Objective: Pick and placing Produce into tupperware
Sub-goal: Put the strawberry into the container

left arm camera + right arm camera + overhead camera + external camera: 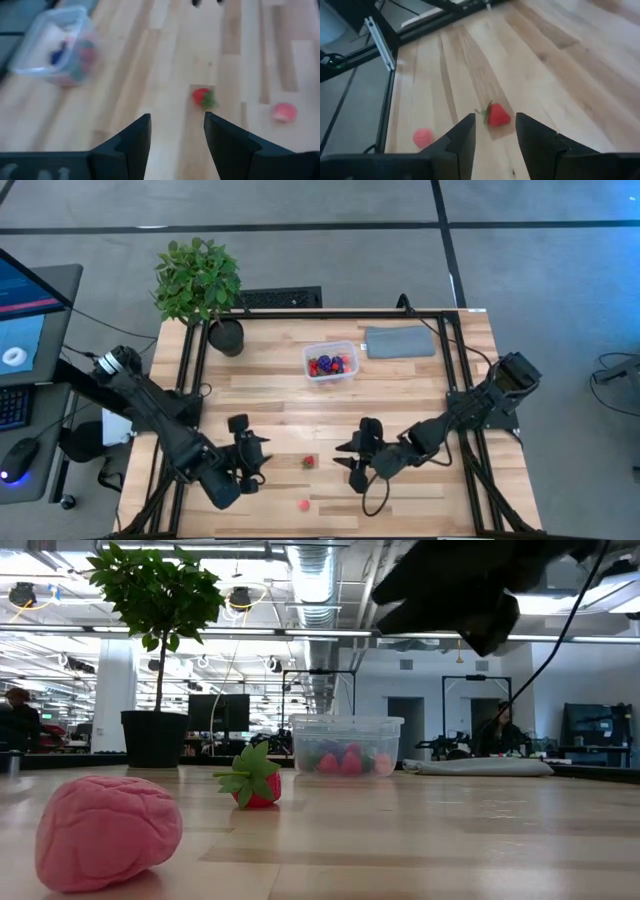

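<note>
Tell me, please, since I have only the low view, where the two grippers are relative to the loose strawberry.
Observer: From above, the strawberry lies between them, with the left gripper on one side and the right gripper on the other. Neither touches it.
Operator: Are the right fingers open?
Observer: Yes. The right wrist view shows its fingers apart with nothing between them.
Operator: And the left?
Observer: Its fingers are also apart and empty, with the strawberry ahead.
</note>
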